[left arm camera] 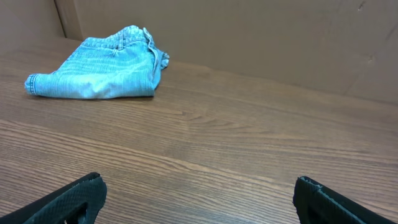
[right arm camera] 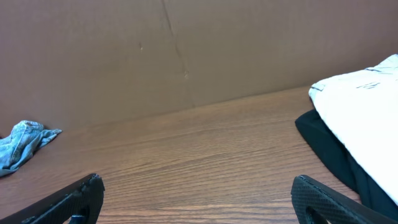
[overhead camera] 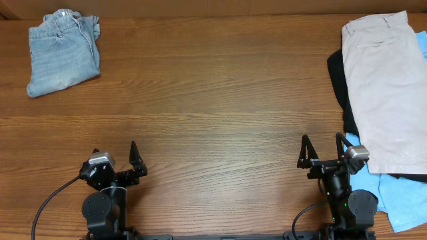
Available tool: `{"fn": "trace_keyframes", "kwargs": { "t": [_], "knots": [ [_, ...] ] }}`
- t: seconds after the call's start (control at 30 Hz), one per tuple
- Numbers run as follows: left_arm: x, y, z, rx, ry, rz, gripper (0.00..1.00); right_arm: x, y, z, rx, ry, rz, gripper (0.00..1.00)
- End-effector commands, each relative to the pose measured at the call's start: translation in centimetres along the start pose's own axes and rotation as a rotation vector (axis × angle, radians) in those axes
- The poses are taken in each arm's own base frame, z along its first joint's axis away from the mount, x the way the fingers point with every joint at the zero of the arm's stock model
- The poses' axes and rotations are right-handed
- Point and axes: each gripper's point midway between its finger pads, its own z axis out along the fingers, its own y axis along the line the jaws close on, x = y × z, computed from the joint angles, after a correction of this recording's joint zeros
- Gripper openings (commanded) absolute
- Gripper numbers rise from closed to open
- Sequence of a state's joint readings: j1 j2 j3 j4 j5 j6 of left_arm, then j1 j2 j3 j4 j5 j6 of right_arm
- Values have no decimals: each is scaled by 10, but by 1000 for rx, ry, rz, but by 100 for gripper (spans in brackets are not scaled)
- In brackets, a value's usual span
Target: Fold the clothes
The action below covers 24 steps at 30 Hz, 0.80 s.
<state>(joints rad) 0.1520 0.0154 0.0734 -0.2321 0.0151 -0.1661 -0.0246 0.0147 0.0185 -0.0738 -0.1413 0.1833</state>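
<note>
Wooden table [overhead camera: 213, 100] in front of a brown cardboard wall [right arm camera: 186, 50] carries all the clothes. Beige shorts [overhead camera: 390, 87] lie flat at the right edge, on top of a black garment [overhead camera: 337, 80] and a sky-blue top [overhead camera: 400, 200]. A denim bundle [overhead camera: 63, 53] sits in the far left corner. Pulling the shorts could, I think, drag the lower pieces along. The pile perhaps reaches over the right edge, which is cut off from view. Left gripper [overhead camera: 115, 152] and right gripper [overhead camera: 322, 143] hover above the table at the near edge, pointing to the far edge, jaws wide apart and empty.

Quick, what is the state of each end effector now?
Left end effector: open, holding nothing.
Right end effector: open, holding nothing.
</note>
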Motion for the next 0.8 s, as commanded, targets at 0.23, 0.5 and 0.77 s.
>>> {"fn": "trace_keyframes", "kwargs": {
  "t": [0.23,0.5,0.77],
  "knots": [
    [-1,-5,0,34,-6,-8,100,-17,8,-1,-38,-80,-4,100],
    [-24,-31,-10,165,-41,15,100,-49,39,-10,-184,-143,10,100],
    [-101,-55,-29,231,-62,72,100,-129,54,-25,-141,-166,8,100]
  ]
}}
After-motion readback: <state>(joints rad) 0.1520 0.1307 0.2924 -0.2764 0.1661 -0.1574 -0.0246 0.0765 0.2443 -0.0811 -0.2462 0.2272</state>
